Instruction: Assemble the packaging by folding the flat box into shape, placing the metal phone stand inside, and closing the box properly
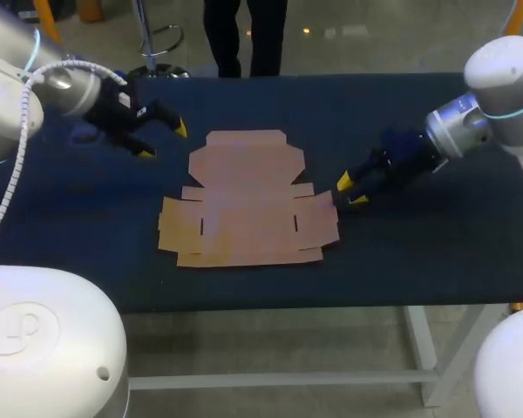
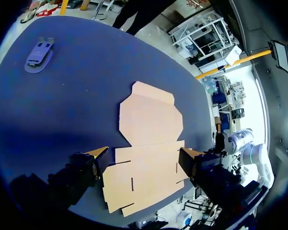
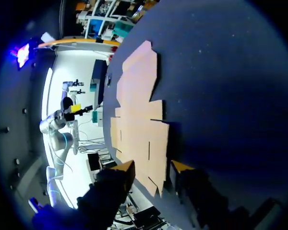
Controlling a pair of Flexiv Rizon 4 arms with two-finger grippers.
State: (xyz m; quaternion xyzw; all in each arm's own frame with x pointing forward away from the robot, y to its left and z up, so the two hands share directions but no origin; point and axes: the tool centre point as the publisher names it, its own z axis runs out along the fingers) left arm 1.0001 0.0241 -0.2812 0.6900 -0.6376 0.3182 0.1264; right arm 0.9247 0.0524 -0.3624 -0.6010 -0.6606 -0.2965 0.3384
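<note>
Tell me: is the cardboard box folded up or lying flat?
Flat. The cardboard box lies fully spread on the table, no flap raised.

Left wrist view: phone stand [image 2: 38, 54], far ahead of left gripper [image 2: 144, 152], too small for detail; head view mostly hides it behind that gripper. Right wrist view: flat box [image 3: 134, 124] near corner hidden behind right gripper [image 3: 153, 166] finger.

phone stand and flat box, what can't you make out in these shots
- phone stand: small and far off in left wrist view; in head view the left arm largely covers it; tiny at the table's far left edge in right wrist view.
- flat box: fold lines too faint to trace in head view.
- head view: cannot tell whether the right fingers touch the box's flap.
</note>
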